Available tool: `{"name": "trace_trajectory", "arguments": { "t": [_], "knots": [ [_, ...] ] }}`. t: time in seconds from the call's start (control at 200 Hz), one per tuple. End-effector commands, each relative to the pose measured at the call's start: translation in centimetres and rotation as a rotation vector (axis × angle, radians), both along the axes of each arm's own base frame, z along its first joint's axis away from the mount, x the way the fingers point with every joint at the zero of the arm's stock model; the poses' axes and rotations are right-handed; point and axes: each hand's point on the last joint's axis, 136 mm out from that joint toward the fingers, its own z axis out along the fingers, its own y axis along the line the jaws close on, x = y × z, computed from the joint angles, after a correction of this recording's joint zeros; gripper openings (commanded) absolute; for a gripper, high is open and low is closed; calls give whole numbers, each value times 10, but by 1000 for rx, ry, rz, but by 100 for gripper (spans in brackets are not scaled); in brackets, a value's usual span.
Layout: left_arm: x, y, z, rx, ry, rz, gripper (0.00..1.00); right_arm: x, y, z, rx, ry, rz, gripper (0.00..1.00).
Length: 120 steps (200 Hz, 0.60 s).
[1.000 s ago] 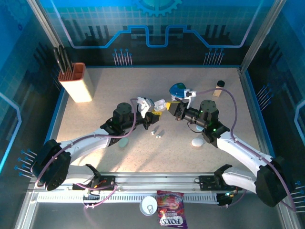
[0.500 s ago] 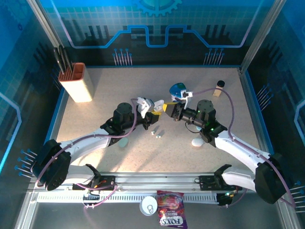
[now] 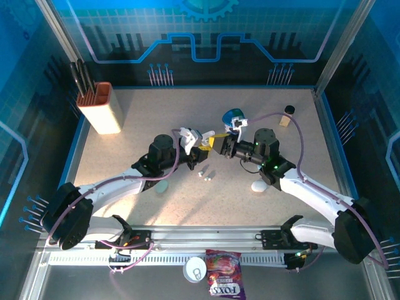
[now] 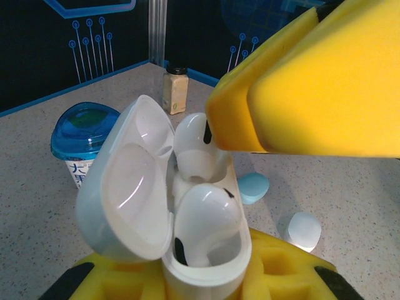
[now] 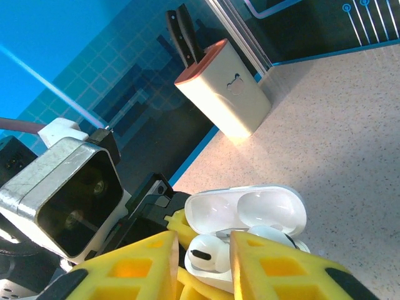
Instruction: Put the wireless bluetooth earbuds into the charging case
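My left gripper (image 4: 201, 282) is shut on a white charging case (image 4: 215, 270), holding it above the table with its lid (image 4: 125, 194) flipped open. Two white earbuds sit in the case, one in the near socket (image 4: 206, 219) and one in the far socket (image 4: 195, 147). My right gripper (image 5: 200, 262) is at the case mouth with its yellow fingers (image 5: 275, 269) standing a little apart beside the far earbud (image 5: 209, 256). From above, the two grippers (image 3: 199, 145) (image 3: 215, 142) meet at mid-table. Two loose earbuds (image 3: 204, 175) lie on the table below them.
A white pebble case (image 3: 259, 185) and a teal one (image 3: 162, 185) lie near the arms. A blue-lidded cup (image 3: 234, 115) and a small bottle (image 3: 287, 116) stand behind. A knife block (image 3: 105, 107) is at the back left. A candy bag (image 3: 225, 282) lies by the front rail.
My right gripper has moved left to the case and its jaws have opened a little beside the earbud. The left arm has held still with the case.
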Motion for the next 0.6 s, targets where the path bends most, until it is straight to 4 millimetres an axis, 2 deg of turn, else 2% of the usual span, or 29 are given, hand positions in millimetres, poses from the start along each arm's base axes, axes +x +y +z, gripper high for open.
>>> {"name": "trace_trajectory", "arguments": {
  "t": [0.0,0.135,0.275,0.44,0.595],
  "knots": [
    [-4,-2,29,-36,-98,-23,9,-5,-3,16,-15,-58,-5,31],
    [-4,1,27,-32,-104,-11,9,-10,-12,31,5,-107,-20,35],
    [-4,0,25,-29,-110,-16,9,-14,-14,39,24,-129,-16,42],
    [-8,0,14,13,-149,-41,10,-6,-20,38,-6,-101,-69,49],
    [-19,3,-1,140,-252,-105,11,6,-31,26,-162,-40,-145,54]
  ]
}}
